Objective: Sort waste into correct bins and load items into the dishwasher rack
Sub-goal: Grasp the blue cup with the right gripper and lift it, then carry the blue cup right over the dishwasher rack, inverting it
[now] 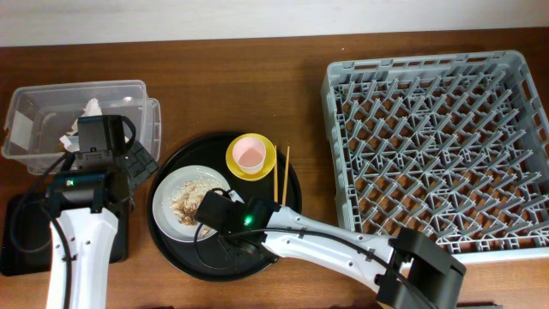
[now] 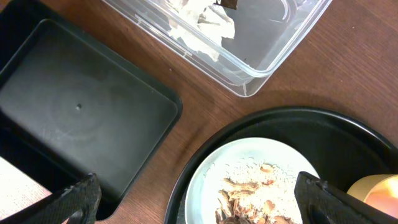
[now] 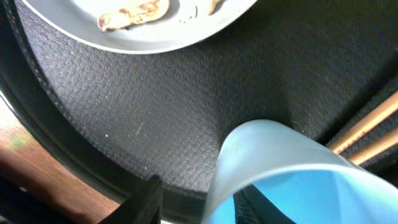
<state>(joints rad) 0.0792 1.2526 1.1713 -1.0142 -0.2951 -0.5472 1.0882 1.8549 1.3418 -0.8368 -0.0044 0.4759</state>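
Observation:
The light-blue cup (image 3: 280, 162) stands on the large round black tray (image 1: 283, 232), hidden under my right arm in the overhead view. My right gripper (image 3: 205, 202) is open, with one finger outside the cup wall and one inside it. The grey-white plate (image 1: 176, 193) holds beige food scraps (image 1: 187, 204). A pink cup (image 1: 250, 153) sits in the yellow bowl (image 1: 233, 163), and two chopsticks (image 1: 280, 176) lie beside it. My left gripper (image 2: 208, 202) is open and empty in the air to the left of the plate. White napkins (image 2: 205, 25) lie in the clear tub (image 1: 51, 112).
The shallow black tray (image 1: 17, 245) sits at the front left, partly under my left arm, and looks empty in the left wrist view (image 2: 81, 112). The grey dishwasher rack (image 1: 437, 146) fills the right side and holds nothing.

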